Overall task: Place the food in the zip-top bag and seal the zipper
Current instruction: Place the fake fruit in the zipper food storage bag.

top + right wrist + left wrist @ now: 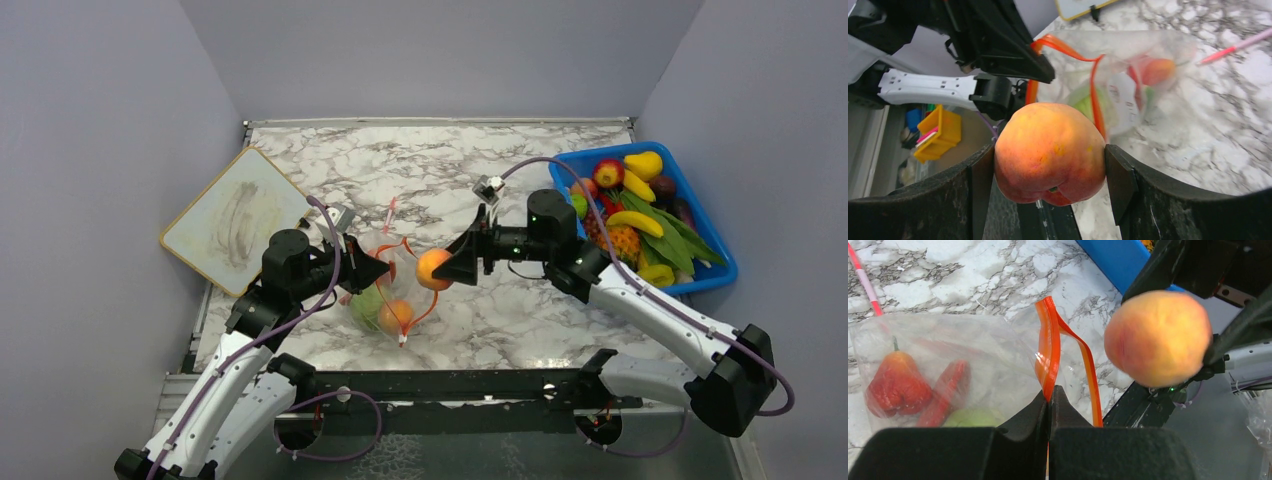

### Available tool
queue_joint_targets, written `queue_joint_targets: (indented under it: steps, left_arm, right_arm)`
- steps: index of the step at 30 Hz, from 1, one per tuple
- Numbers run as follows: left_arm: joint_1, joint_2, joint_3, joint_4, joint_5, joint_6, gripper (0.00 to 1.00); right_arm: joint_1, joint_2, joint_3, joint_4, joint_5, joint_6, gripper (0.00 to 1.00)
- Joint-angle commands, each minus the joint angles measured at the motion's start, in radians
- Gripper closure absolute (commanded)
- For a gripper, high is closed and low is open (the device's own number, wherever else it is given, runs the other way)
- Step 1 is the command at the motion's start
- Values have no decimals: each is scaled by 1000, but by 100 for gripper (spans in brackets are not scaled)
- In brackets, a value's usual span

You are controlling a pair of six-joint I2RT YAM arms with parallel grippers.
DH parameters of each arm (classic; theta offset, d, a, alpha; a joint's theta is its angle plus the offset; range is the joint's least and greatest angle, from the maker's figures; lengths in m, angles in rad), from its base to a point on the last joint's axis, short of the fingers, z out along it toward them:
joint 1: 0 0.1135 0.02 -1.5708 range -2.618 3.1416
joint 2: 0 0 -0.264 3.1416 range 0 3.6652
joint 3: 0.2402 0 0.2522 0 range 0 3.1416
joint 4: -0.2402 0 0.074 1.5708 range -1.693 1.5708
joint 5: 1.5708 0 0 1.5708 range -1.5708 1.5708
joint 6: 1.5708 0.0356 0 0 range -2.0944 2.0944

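Observation:
The clear zip-top bag (385, 290) lies mid-table with its mouth facing right. Inside it show a green fruit (366, 300), an orange fruit (396, 315), and in the left wrist view a red fruit (897, 385). My left gripper (378, 267) is shut on the red-orange zipper (1049, 352), holding one lip of the mouth up. My right gripper (440, 268) is shut on an orange-red peach (1050, 150), which hangs just right of the bag's mouth (432, 268). In the left wrist view the peach (1158, 337) floats beside the raised zipper loop.
A blue bin (725, 262) with several more toy fruits stands at the right. A small whiteboard (232, 220) lies at the left. A pink stick (388, 213) lies just behind the bag.

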Motion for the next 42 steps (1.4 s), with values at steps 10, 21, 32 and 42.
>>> queue_joint_targets:
  steps: [10,21,32,42]
  left_arm:
    - [-4,-24,-18,44,22,-9,100]
    - [-4,-29,-19,54,47,-7,100]
    - [-4,-25,-20,61,55,-14,100]
    - [-5,-20,-20,71,59,-18,100]
  right_arm:
    - [179,135,24,147,180,-50,61]
    - [240,194,14,229,371,-112,61]
    - [350,227,55,176,670,-55,61]
    - [429,323,142,20,880,310,49]
